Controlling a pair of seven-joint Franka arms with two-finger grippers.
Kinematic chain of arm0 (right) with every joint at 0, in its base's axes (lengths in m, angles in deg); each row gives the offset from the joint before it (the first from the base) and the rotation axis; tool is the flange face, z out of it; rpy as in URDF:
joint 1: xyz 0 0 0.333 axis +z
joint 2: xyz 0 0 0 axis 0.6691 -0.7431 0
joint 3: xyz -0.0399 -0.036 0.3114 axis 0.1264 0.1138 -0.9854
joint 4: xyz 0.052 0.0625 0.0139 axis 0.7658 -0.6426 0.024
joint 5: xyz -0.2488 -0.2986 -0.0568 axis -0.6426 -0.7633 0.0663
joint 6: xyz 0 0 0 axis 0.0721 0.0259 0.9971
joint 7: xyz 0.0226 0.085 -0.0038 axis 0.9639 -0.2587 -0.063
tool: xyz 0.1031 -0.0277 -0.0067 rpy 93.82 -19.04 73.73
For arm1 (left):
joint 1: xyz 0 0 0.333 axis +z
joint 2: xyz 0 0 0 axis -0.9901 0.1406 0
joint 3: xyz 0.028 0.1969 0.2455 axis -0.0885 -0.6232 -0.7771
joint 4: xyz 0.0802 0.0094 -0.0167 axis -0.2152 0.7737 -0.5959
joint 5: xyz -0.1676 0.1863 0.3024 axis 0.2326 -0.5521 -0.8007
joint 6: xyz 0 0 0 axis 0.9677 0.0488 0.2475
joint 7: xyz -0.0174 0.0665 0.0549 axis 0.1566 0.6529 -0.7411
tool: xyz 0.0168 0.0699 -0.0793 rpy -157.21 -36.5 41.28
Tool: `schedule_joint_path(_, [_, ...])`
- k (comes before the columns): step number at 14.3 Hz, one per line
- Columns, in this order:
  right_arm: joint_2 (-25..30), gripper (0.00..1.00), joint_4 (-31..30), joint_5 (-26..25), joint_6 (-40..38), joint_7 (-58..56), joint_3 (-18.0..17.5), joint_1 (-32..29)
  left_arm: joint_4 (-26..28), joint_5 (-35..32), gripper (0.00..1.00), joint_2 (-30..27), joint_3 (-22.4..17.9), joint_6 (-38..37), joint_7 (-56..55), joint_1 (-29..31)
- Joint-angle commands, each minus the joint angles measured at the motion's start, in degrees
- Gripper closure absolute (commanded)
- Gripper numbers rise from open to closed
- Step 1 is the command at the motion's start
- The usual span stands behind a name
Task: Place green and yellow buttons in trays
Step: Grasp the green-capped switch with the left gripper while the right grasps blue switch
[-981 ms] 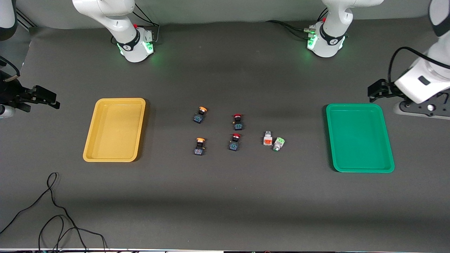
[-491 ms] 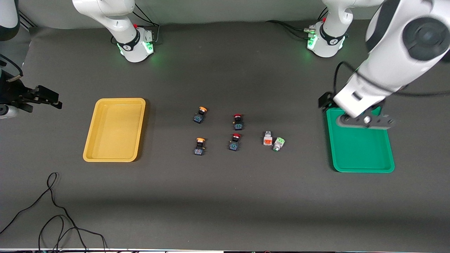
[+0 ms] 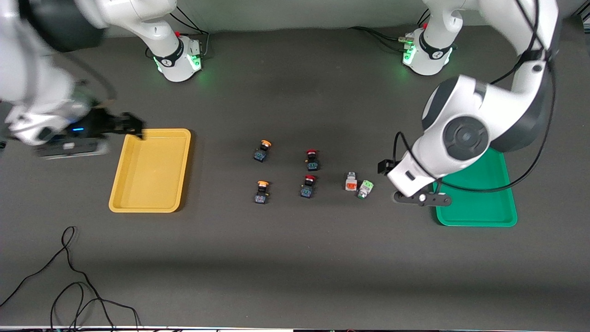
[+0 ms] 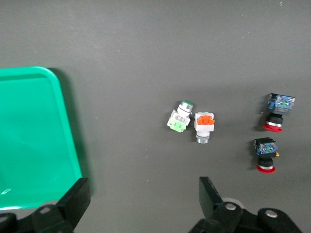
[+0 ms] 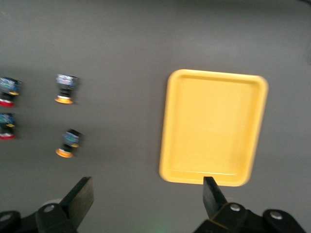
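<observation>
Two orange-yellow capped buttons lie mid-table, also in the right wrist view. A white button with an orange block touches a white one with a green block; both show in the left wrist view. The yellow tray and the green tray are empty. My left gripper is open, over the table between the white buttons and the green tray. My right gripper is open, over the table beside the yellow tray.
Two red-capped black-blue switches lie between the orange-yellow buttons and the white ones. A black cable loops on the table near the front camera, at the right arm's end.
The left arm has swung in over the green tray to its edge toward the white buttons. The right arm has moved in toward the yellow tray. The buttons have not moved.
</observation>
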Motion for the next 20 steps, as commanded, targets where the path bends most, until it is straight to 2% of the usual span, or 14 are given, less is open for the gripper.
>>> schedule_joint_path(1, [0.27,0.0,-5.47,-0.26,7.77,15.22,0.52,9.53,5.65,-1.42,0.0,0.81,-0.24,6.31,-1.02,-1.19])
schedule_joint_path(3, [-0.69,0.0,-8.73,-0.35,13.58,27.7,0.52,16.12,13.73,-2.13,0.0,0.46,-0.24,16.32,-1.19,-1.81])
schedule_joint_path(6, [-2.02,0.0,-10.06,-0.61,16.59,40.21,0.61,22.81,20.51,-2.13,0.0,2.3,-0.24,26.71,-1.19,-2.16])
schedule_joint_path(8, [-1.85,0.0,-13.38,-0.87,19.56,43.22,0.61,24.67,24.47,-2.13,0.0,3.53,-0.24,33.3,-1.11,-2.77])
schedule_joint_path(10, [-0.97,0.0,-20.22,-0.96,26.4,43.32,0.7,26.16,27.9,-2.13,0.0,4.15,-0.24,37.36,-1.19,-2.86])
schedule_joint_path(12, [-2.01,0.0,-27.07,-1.05,36.4,43.41,0.7,26.26,29.32,-2.13,0.0,5.11,-0.24,39.04,-1.19,-2.86])
schedule_joint_path(14, [-6.04,0.0,-31.05,-1.57,45.82,43.41,0.79,26.26,29.24,-2.13,0.0,6.34,-0.24,40.36,-1.19,-3.04])
schedule_joint_path(16, [-10.7,0.0,-31.24,-3.77,49.45,44.02,0.87,26.26,29.15,-2.31,0.0,6.87,-0.33,40.72,-1.11,-2.95])
schedule_joint_path(20, [-20.37,0.0,-31.06,-4.04,59.81,47.89,1.05,26.35,28.45,-3.63,0.0,7.57,-0.5,40.98,-0.93,-2.69])
